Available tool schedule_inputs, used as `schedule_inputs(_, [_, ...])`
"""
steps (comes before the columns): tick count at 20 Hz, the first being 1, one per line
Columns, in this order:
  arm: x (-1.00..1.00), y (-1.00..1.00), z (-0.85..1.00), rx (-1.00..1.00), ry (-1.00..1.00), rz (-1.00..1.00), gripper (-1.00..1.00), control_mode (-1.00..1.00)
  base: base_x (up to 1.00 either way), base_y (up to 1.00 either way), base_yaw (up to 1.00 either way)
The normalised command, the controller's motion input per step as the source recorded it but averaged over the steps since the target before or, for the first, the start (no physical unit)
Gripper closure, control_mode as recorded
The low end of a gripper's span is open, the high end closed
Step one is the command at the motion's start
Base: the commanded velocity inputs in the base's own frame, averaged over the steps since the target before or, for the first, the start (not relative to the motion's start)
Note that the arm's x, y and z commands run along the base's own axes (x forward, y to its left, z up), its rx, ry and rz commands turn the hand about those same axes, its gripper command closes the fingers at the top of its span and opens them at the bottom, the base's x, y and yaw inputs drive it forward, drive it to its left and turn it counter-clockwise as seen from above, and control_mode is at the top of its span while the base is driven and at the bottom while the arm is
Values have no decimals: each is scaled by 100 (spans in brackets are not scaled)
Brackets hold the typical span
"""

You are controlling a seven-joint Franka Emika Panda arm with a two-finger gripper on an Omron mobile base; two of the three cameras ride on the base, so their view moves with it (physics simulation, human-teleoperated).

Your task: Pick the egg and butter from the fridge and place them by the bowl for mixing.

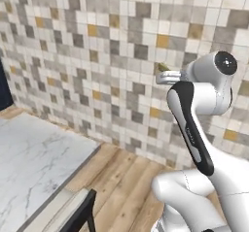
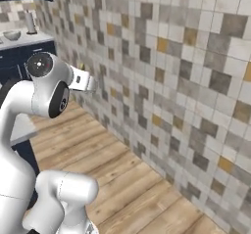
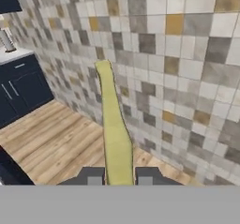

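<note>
My gripper (image 3: 118, 177) is shut on the butter (image 3: 112, 124), a thin yellow-green stick that runs up from between the two dark finger tips toward the tiled wall. In the left base view the hand is raised beside the arm's top joint, and a bit of the butter (image 1: 163, 67) pokes out of it. A small silvery-grey bowl (image 2: 12, 35) stands far off on a pale counter at the upper left of the right base view. The egg and the fridge are out of view.
A tiled wall (image 1: 121, 56) stands close ahead of the hand. A white marble counter (image 1: 29, 163) lies at the lower left, with wood floor (image 1: 126, 177) beside it. Dark navy cabinets (image 3: 21, 89) stand under the far counter, which also holds a grey cylinder (image 2: 30, 22).
</note>
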Motion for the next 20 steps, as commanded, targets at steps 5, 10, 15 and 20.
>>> schedule_inputs(5, [0, 0, 0, 0, 0, 0, 100, 100, 57, -22, 35])
schedule_inputs(10, [0, 0, 0, 0, 0, 0, 100, 100, 56, -20, 37])
schedule_inputs(15, [0, 0, 0, 0, 0, 0, 100, 100, 54, -14, 47])
schedule_inputs(20, [0, 0, 0, 0, 0, 0, 100, 100, 57, -15, 44])
